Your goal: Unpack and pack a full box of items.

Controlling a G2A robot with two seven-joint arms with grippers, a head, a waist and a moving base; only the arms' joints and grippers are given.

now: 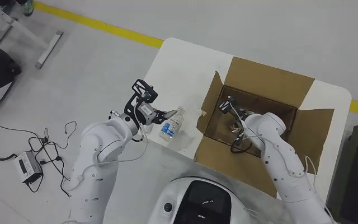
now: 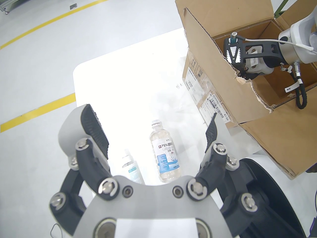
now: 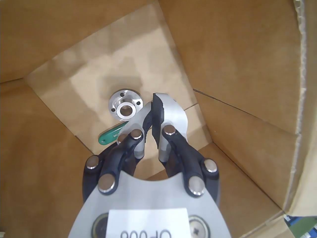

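Nearest, the left gripper (image 2: pixel 151 113) hangs released over the clear bottle (image 2: pixel 164 154) and a small spray bottle (image 2: pixel 131 167), both near the table's (image 1: pixel 184 73) eight o'clock edge. A clumsy descent could roll the clear bottle, which seems to lie on its side, off that edge. At three o'clock from it stands the box (image 1: pixel 268 78). Deep inside, the right gripper (image 3: pixel 154 100) is clenched on nothing above a green tag (image 3: pixel 110 136) and a metal flange (image 3: pixel 125 105) just beside it. The flat tag will probably resist pinching off the cardboard, and the smooth flange could slip.
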